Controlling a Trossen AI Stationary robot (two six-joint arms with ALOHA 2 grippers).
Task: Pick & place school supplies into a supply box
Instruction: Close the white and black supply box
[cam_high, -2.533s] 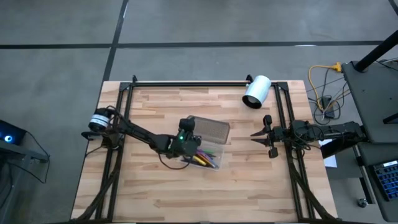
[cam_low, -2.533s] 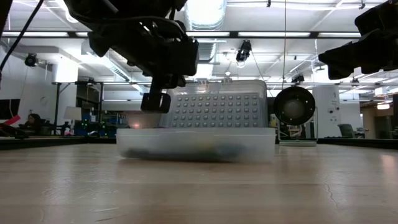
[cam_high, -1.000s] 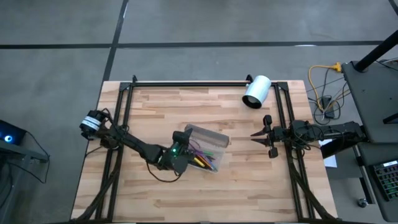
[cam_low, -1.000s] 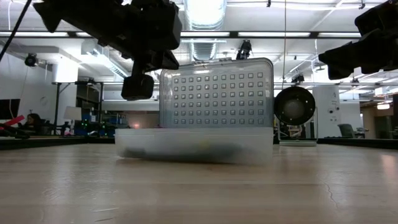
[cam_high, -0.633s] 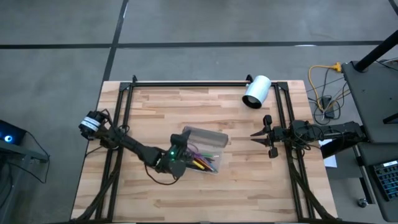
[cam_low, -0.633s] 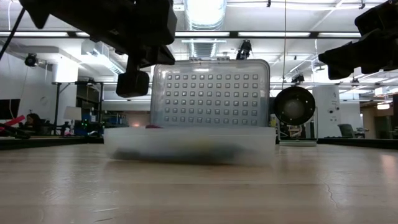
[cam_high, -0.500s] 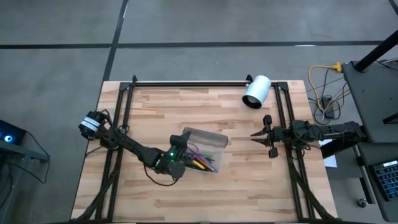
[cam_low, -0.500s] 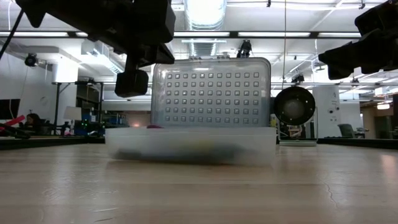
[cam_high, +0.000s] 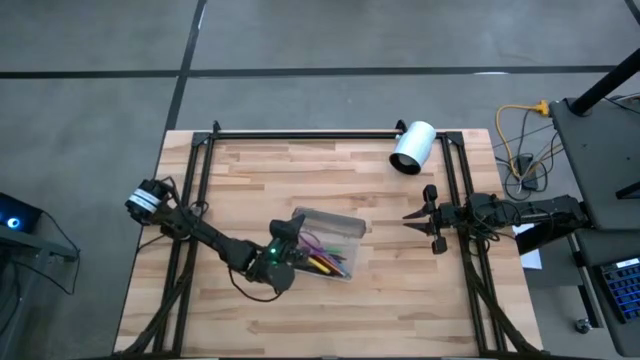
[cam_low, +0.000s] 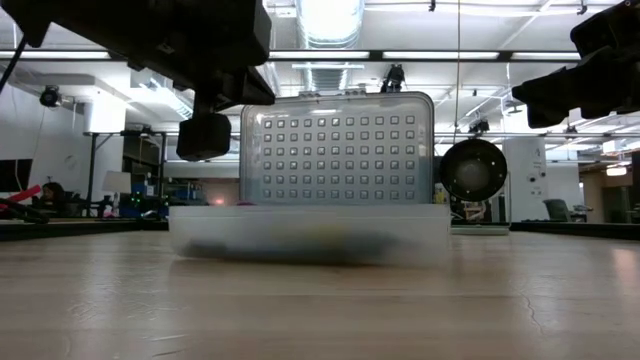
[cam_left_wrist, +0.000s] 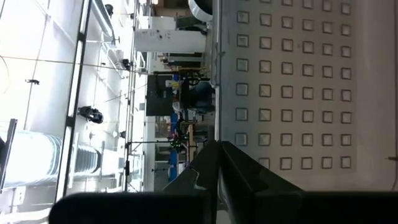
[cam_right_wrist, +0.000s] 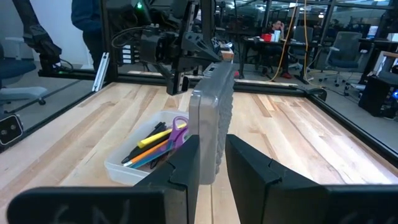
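The supply box (cam_high: 338, 266) stands near the table's middle, resting on its base (cam_low: 310, 235). Its dotted lid (cam_low: 335, 145) stands upright on the far long side. Pens, pencils and purple-handled scissors (cam_right_wrist: 157, 144) lie inside. My left gripper (cam_high: 288, 235) is shut and level, by the lid's left end on its near side. In the left wrist view its fingers (cam_left_wrist: 217, 155) point at the lid's edge (cam_left_wrist: 216, 74). My right gripper (cam_high: 412, 216) waits at the right edge, open and holding nothing (cam_right_wrist: 212, 165). My left gripper's shut fingertips (cam_right_wrist: 214, 55) are close to the upper left corner of the lid (cam_right_wrist: 225, 62). They come at it level from the table's left. I cannot tell whether they touch it.
A white cylinder (cam_high: 412, 147) lies at the back right, behind the box in the low view (cam_low: 473, 170). Black frame rails (cam_high: 300, 134) run along the far edge and both sides. Bare wood (cam_high: 330, 310) lies between the box and the near edge.
My left gripper, still shut, has moved toward the table's near-left. The box has turned slightly on the table, so its long side and lid show broader in the low view. The lid has swung up from leaning back to nearly upright.
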